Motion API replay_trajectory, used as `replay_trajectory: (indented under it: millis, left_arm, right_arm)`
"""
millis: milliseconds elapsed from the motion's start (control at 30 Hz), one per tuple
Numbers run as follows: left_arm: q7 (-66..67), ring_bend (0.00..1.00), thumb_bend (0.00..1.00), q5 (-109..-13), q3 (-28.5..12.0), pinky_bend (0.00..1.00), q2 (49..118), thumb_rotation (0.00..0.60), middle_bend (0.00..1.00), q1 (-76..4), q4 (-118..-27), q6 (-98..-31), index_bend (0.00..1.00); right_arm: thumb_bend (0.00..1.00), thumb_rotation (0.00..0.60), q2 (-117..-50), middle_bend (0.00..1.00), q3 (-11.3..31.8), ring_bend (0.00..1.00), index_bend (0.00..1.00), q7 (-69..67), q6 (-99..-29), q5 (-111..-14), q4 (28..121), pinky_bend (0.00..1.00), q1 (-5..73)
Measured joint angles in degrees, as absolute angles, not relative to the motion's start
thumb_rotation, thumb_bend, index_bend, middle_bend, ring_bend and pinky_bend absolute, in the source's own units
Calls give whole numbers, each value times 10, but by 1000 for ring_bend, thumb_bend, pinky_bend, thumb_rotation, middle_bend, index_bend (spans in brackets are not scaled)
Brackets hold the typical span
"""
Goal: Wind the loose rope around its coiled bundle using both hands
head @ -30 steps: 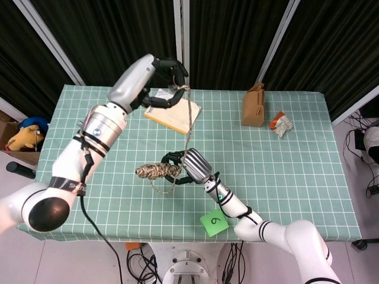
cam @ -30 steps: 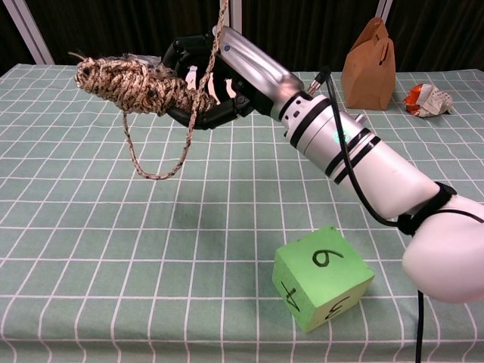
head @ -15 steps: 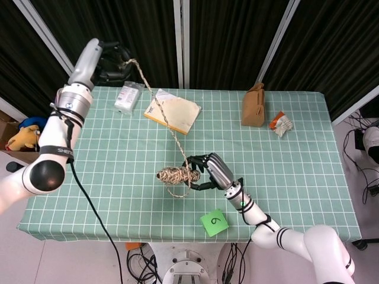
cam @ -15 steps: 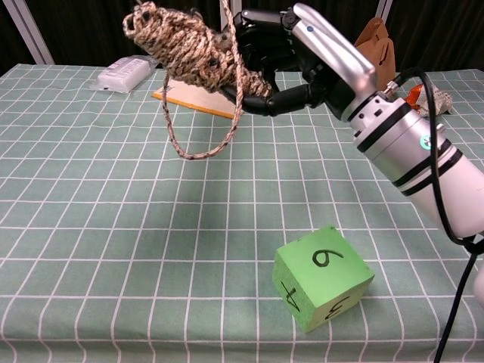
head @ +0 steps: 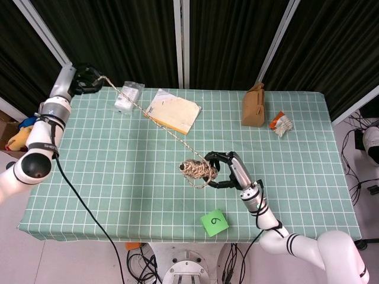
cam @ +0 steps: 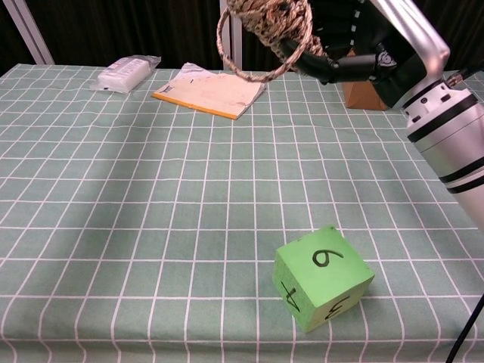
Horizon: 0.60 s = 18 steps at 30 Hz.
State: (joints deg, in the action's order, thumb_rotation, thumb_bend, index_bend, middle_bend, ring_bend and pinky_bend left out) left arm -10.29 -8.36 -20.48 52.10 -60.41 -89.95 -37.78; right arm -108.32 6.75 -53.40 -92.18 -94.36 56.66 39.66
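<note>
— Dark curtains are being seen behind a table (head: 118, 177) covered with a green checked cloth. What is being shown from the head view?

— The coiled bundle (head: 195, 169) is being held up over the middle of the table by the right hand (head: 228, 170), whose fingers are being curled around its right end. The loose rope (head: 142, 110) is being stretched taut from the bundle up to the left hand (head: 84, 79), which is being held off the table's far left corner with its fingers being closed on the rope's end. A small loop is being left hanging under the bundle.

— And what else is being seen on the cloth?

— A notebook (head: 173, 110) and a clear packet (head: 126, 97) are lying near the far edge, under the rope's line. A brown paper bag (head: 253, 105) is standing upright further right, with a crumpled wrapper (head: 282, 123) just beside it. A green cube (head: 214, 222) marked 6 is resting near the front edge.

— What is being shown from the chest view?

— The bundle (cam: 274, 17) is being cut off by the top edge, gripped by the right hand (cam: 355, 45), with the loop (cam: 249, 53) dangling below. The notebook (cam: 210, 90) and packet (cam: 126, 72) are lying beyond, and the cube (cam: 323, 277) is sitting close in front. The left hand is not being shown in this view.
</note>
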Motion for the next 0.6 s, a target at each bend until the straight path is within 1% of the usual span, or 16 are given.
replay_trajectory:
  millis: [133,333,600]
  left_arm:
    - [-106,262,497,-94,-196,342,541,600,362,-587,-876,-368,830]
    - [-118,262,497,-112,-194,342,553,600,362,-565,-866,-349,830]
    - [-106,262,497,-161,-181,342,560,600,362,-543,-879,-367,831]
  right_arm:
    - [729,600,-1075,642,84,620,844,-542,-931,-936,582,805,390]
    - [733,600,-1068,642,107,620,844,-552,-934,-919,595,805,383]
    - [734,600,-1065,642,132,620,844,-559,-938,-903,598,805,377]
